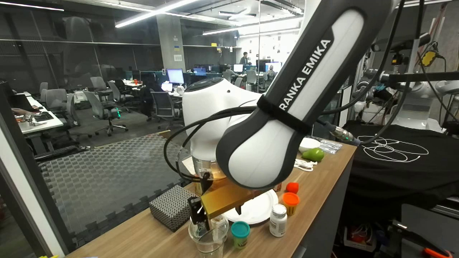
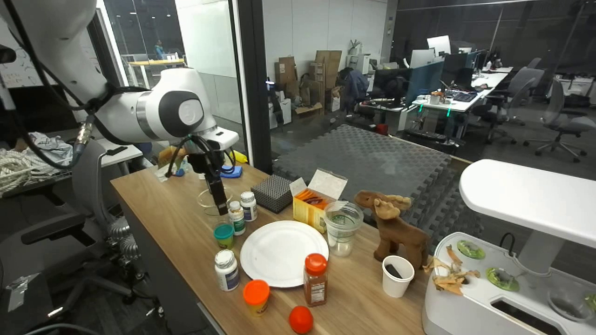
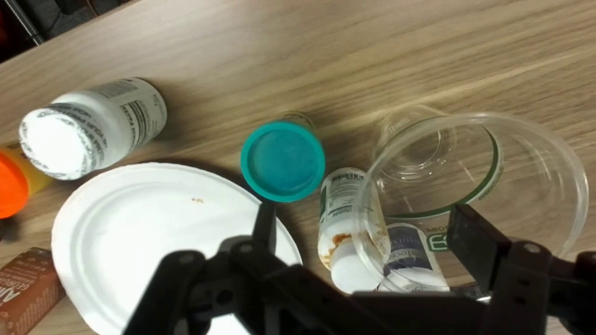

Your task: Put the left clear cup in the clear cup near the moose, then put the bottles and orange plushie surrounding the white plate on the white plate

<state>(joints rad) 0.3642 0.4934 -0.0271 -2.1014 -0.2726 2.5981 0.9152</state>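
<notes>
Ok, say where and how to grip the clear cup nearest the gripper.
I'd pinch the clear cup at its rim, lowering the gripper from above, one jaw inside, one outside: the cup stands upright, mouth open, and white bottles crowd one side.

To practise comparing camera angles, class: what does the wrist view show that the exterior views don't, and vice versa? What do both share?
Only the wrist view shows brown specks on the white plate and "GEORGIA" lettering on the brown bottle. Only exterior views show the moose, the clear cup near it, the open yellow box and the orange plushie. Both show the plate, that bottle, left clear cup, teal-lidded tub, orange-lidded tub, white bottles and gripper.
</notes>
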